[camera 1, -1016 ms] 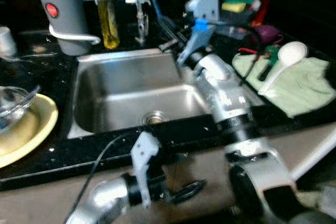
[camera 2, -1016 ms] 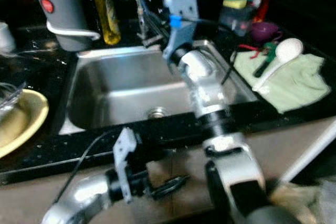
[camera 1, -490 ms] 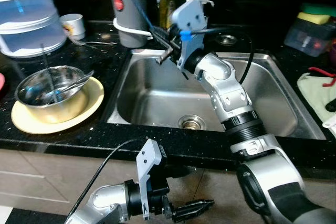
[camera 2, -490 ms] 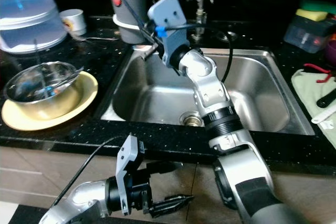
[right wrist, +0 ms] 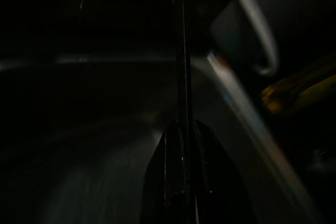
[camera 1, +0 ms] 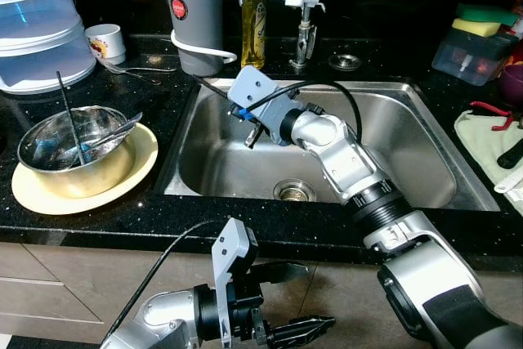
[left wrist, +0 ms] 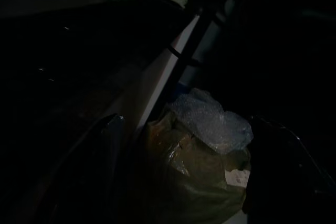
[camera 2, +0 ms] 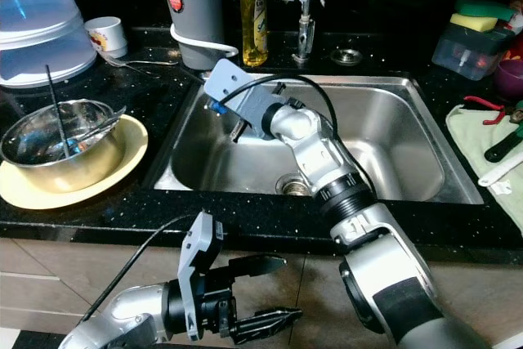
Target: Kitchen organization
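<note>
Chopstick (camera 1: 216, 91), a thin black stick as far as I can tell, is clamped in the right gripper (camera 1: 246, 123) over the sink's (camera 1: 327, 86) left edge. Half a second ago that gripper was higher, by the grey canister (camera 1: 192, 14); I judge it is heading down into the sink. The canister's red badge is unreadable. The left gripper (camera 2: 292, 287) hangs spread below the counter edge.

Left wrist view: dark; a bag with bubble wrap (left wrist: 210, 124).

Right wrist view: fingers (right wrist: 202, 182) pinch the stick.

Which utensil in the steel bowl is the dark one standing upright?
The thin dark stick, leaning up from the steel bowl; the silver spoon lies low across the rim.
</note>
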Robot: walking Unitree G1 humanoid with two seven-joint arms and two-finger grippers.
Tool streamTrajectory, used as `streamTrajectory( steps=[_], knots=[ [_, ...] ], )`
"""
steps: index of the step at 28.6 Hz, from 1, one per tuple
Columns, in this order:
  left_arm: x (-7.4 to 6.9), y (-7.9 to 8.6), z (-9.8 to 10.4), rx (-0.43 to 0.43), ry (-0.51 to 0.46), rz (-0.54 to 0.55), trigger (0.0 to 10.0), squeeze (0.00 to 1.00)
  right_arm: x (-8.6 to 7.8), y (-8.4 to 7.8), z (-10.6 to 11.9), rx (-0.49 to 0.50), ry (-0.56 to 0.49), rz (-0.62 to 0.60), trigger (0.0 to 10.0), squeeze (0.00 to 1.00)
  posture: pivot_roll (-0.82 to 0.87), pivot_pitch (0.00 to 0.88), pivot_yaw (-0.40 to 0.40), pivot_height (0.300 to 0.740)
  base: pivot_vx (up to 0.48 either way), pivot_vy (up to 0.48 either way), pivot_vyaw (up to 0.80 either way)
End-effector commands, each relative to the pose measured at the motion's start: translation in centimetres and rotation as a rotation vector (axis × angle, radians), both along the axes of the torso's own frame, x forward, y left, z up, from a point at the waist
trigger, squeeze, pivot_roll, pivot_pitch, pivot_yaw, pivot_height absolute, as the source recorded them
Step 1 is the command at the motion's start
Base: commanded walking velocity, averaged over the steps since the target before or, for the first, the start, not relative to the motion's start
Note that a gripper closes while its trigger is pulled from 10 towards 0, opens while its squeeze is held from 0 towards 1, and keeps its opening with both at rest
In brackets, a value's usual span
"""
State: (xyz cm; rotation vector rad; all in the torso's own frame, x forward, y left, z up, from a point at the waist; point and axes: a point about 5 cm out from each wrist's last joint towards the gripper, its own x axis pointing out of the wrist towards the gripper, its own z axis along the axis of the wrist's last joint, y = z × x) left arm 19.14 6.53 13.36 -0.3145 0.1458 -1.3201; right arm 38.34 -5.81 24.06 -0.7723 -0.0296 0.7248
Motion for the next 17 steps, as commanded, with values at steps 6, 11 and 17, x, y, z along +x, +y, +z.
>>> streamTrajectory(
  steps=[6, 11, 17],
  knots=[
    [-0.3, 0.2, 0.4, -0.001, -0.010, -0.020, 10.0, 0.00, -0.6, -0.2, -0.9, 0.055, 0.090, 0.028, 10.0, 1.00, 0.06, 0.020, -0.057, 0.740, 0.000, 0.000, 0.00],
    [-0.3, 0.2, 0.9, -0.014, -0.020, -0.026, 10.0, 0.00, -1.1, 0.2, 0.7, 0.320, 0.118, 0.111, 10.0, 0.00, 0.06, 0.016, -0.057, 0.740, 0.000, 0.000, 0.00],
    [-0.8, 0.0, 4.3, -0.222, -0.028, -0.091, 10.0, 0.00, -2.3, -0.2, 2.0, 0.594, 0.160, 0.237, 10.0, 0.00, 0.06, 0.011, -0.054, 0.740, 0.000, 0.000, 0.00]
  ],
)
